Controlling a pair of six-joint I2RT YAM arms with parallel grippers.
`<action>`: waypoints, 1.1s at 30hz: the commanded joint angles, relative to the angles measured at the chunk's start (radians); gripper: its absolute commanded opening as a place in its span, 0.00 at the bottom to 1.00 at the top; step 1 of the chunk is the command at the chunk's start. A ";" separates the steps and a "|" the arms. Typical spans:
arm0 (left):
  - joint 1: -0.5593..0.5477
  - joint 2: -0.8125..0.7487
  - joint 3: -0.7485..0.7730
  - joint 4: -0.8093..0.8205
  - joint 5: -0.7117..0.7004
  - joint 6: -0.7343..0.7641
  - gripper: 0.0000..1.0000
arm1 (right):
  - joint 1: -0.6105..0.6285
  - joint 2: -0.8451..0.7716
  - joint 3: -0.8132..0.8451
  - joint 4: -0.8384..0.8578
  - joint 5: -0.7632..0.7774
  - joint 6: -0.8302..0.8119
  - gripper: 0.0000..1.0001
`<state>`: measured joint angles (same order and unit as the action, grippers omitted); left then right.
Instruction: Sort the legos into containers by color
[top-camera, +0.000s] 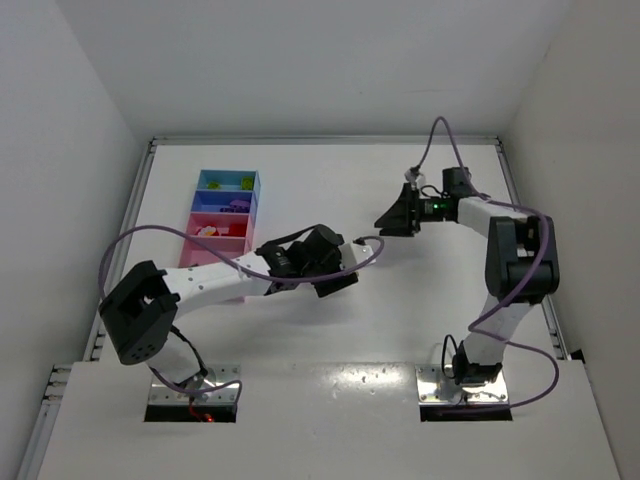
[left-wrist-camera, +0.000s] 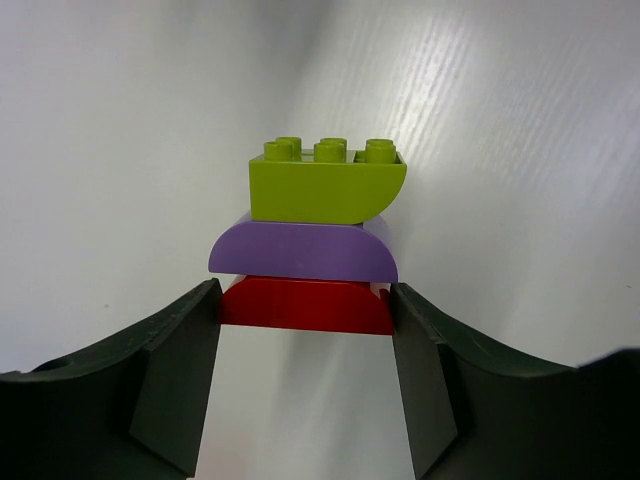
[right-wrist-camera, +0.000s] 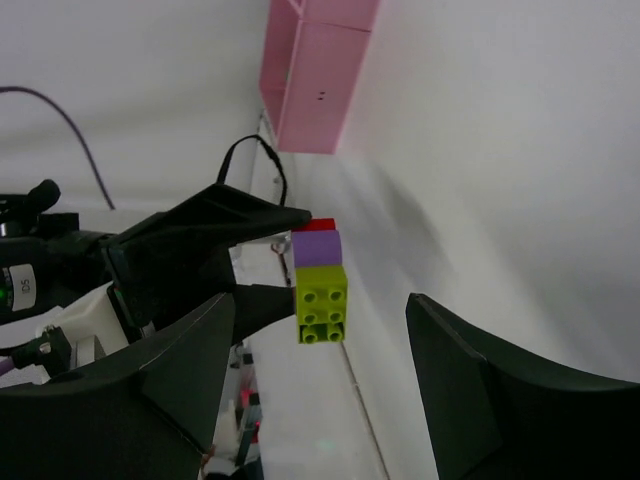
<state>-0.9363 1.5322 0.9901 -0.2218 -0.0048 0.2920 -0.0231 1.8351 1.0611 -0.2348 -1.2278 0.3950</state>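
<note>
Left end effector (left-wrist-camera: 305, 312) tight on tricolour lego stack (left-wrist-camera: 318, 215)

No writing, number or brand can be read anywhere in these views. The nearest thing to it is a small pale mark on the black casing of the left arm (right-wrist-camera: 25, 280), far to the left of the stacked bricks (right-wrist-camera: 320, 285) in the right wrist view. It is too blurred to make out.

table (top-camera: 330, 180): white | walls (top-camera: 300, 60): white | edge rail (top-camera: 130, 215): probably metal
</note>
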 joint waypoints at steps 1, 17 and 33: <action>0.043 -0.047 0.024 0.025 -0.034 -0.062 0.26 | 0.072 0.068 0.095 -0.007 -0.142 0.007 0.70; 0.102 -0.057 0.062 0.016 -0.001 -0.062 0.26 | 0.210 0.236 0.312 -0.555 -0.187 -0.499 0.69; 0.111 -0.038 0.111 0.016 0.017 -0.062 0.26 | 0.279 0.245 0.321 -0.480 -0.113 -0.433 0.44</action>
<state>-0.8364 1.5143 1.0512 -0.2310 -0.0021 0.2485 0.2459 2.0785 1.3476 -0.7433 -1.3338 -0.0338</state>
